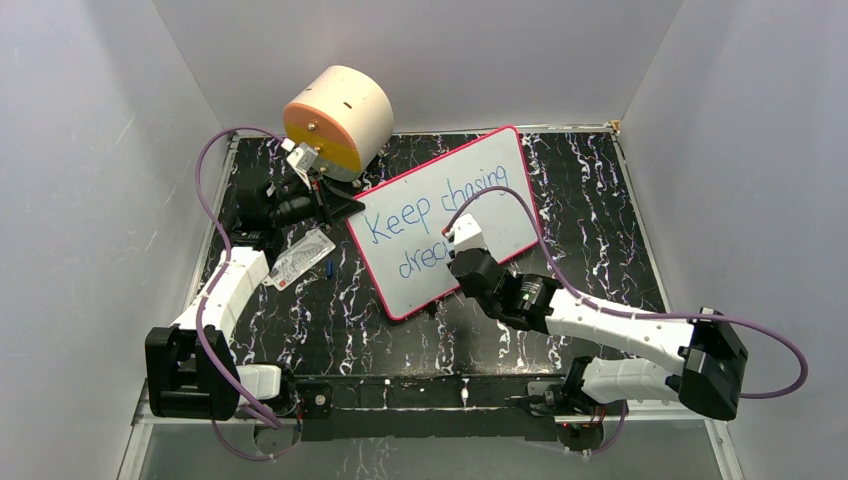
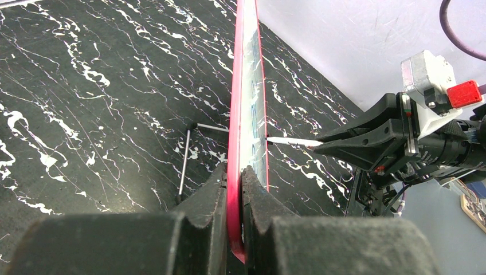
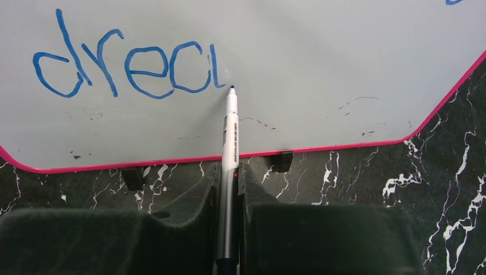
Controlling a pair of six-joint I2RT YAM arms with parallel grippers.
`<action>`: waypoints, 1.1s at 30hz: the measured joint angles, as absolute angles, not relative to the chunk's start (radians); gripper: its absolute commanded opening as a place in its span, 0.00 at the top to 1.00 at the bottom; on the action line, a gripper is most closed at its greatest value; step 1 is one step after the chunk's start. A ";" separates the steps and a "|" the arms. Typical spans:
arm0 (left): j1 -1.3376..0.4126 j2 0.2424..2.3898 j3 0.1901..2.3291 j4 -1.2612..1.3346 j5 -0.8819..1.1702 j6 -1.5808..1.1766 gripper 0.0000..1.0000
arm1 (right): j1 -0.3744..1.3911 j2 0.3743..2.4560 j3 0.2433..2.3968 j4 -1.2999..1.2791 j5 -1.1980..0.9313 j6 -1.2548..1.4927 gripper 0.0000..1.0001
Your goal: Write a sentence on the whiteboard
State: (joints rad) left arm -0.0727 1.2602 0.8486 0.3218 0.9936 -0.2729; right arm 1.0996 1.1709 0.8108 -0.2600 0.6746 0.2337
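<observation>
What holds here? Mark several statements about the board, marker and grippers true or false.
1. The left gripper is shut on the whiteboard's pink edge. True.
2. The right gripper is empty. False: it grips a marker.
3. The sentence is written in red. False: the ink is blue.
4. The marker's tip stands just right of the last letter. True.
5. The second line is finished. False: it reads only "drea".

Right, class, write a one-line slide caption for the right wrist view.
Right hand holds a marker at the whiteboard, beside blue letters "drea".
</observation>
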 measured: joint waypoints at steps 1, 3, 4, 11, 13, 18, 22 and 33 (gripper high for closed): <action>-0.073 1.260 0.849 0.322 0.994 -0.273 1.00 | 1.100 1.165 0.807 -0.260 0.675 0.233 1.00; -0.073 1.260 0.849 0.322 0.994 -0.273 1.00 | 1.099 1.150 0.802 -0.260 0.677 0.233 1.00; -0.073 1.260 0.849 0.322 0.994 -0.273 1.00 | 1.099 1.144 0.802 -0.258 0.677 0.232 1.00; -0.073 1.260 0.849 0.321 0.994 -0.273 1.00 | 1.081 1.107 0.802 -0.226 0.673 0.225 1.00; -0.073 1.260 0.849 0.321 0.994 -0.273 1.00 | 1.070 1.107 0.802 -0.219 0.669 0.220 1.00; -0.073 1.260 0.849 0.321 0.994 -0.273 1.00 | 1.053 1.107 0.802 -0.204 0.653 0.206 1.00; -0.073 1.260 0.849 0.321 0.994 -0.273 1.00 | 1.047 1.109 0.802 -0.196 0.639 0.203 1.00; -0.073 1.260 0.849 0.321 0.994 -0.273 1.00 | 1.041 1.141 0.802 -0.157 0.620 0.190 1.00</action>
State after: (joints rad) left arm -0.0727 1.2602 0.8494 0.3214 0.9939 -0.2729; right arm 1.0409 1.1408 0.8021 -0.1566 0.6201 0.1902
